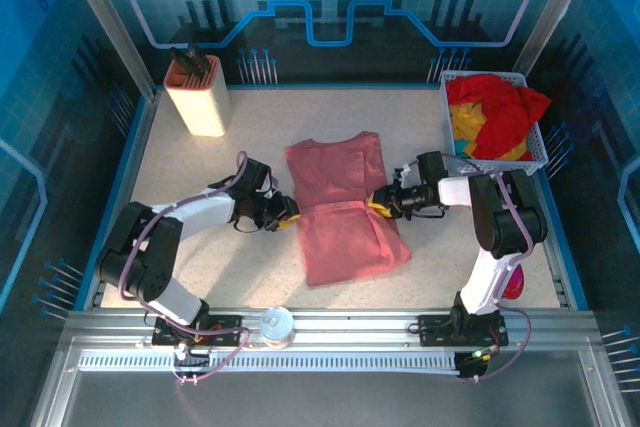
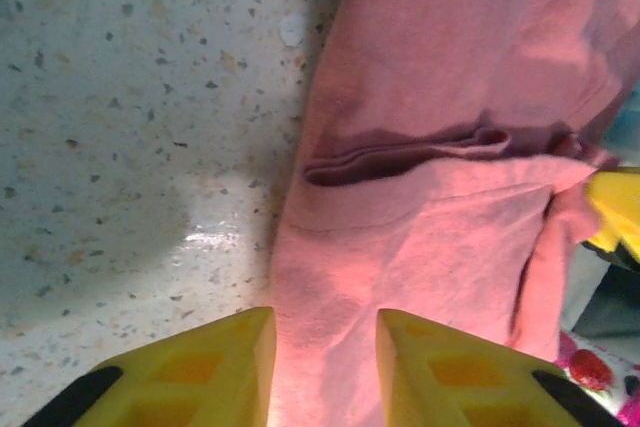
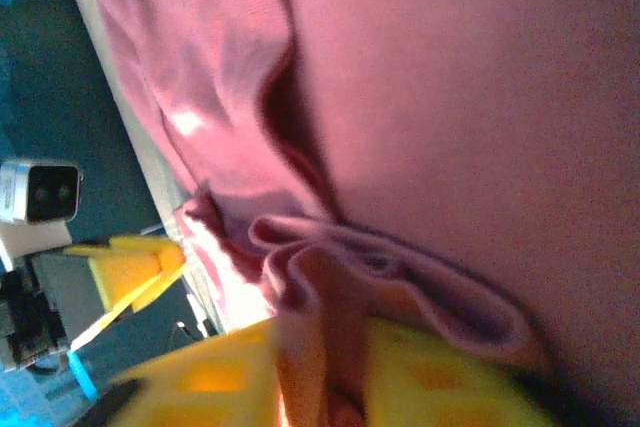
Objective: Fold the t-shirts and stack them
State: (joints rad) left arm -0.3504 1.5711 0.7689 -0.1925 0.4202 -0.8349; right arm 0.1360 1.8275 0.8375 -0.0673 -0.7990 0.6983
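The left claw (image 1: 283, 215) sits at the left edge of the pink shirt (image 1: 335, 172), level with its cross crease. Its jaws stand apart with the hem lying between them, and the cloth looks loose rather than pinched. The shirt lies in the middle of the tabletop (image 1: 250, 117), its long axis running far to near, with the crease crossing it midway. The right claw (image 1: 378, 199) meets the same crease from the right edge, jaws apart around a bunched fold. Each claw is at one end of that crease and equally near, so I judge the next fold turns on that line. At far right, the basket (image 1: 485, 75) holds the red shirt (image 1: 510, 112) and the yellow shirt (image 1: 462, 127).
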